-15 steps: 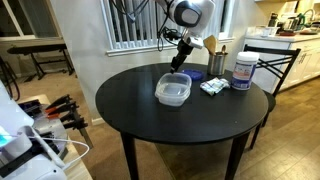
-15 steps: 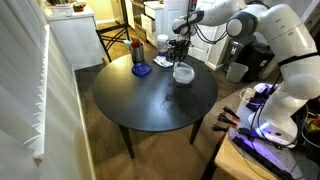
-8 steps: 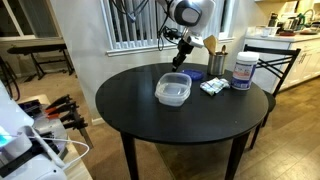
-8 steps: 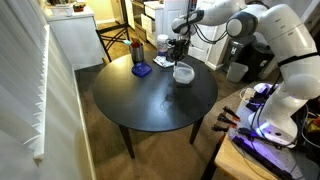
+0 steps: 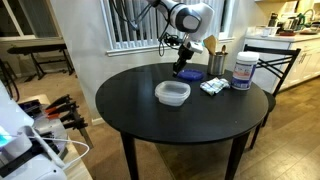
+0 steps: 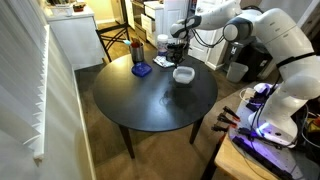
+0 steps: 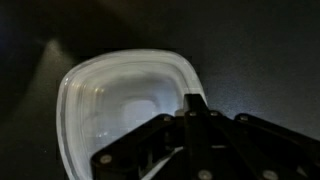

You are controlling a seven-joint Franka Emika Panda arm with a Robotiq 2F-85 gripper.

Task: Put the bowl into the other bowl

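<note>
- Bowl (image 5: 172, 94) sits flat on the round black tabletop (image 5: 150, 125), near the middle and a bit toward the cluttered far side; the same bowl shows in an exterior view (image 6: 183, 74) close to the edge on the arm's side.
- In the wrist view the bowl (image 7: 115, 110) fills the left and centre: rounded-square, whitish, frosted, with a pale rim. You see one outline only. I can't tell whether a second bowl is nested inside it.
- Your hand (image 5: 181, 68) hangs just above the bowl's far rim, with a visible gap to it and nothing in its grip. It shows in an exterior view (image 6: 177, 60) too, pointing down just behind the bowl.
- Wrist view: the hand (image 7: 195, 105) comes in from the bottom and its tips meet in a single point over the bowl's right rim. The fingers look clenched together, empty. The frame is dark, so a hairline gap can't be ruled out.
- Behind the bowl, apart from it: a blue-printed white jar (image 5: 243, 70), a dark can (image 5: 218, 62) and a small flat packet (image 5: 212, 86) lying in front of the two.
- A blue lid (image 6: 141, 70) lies on the tabletop well apart from the bowl.
</note>
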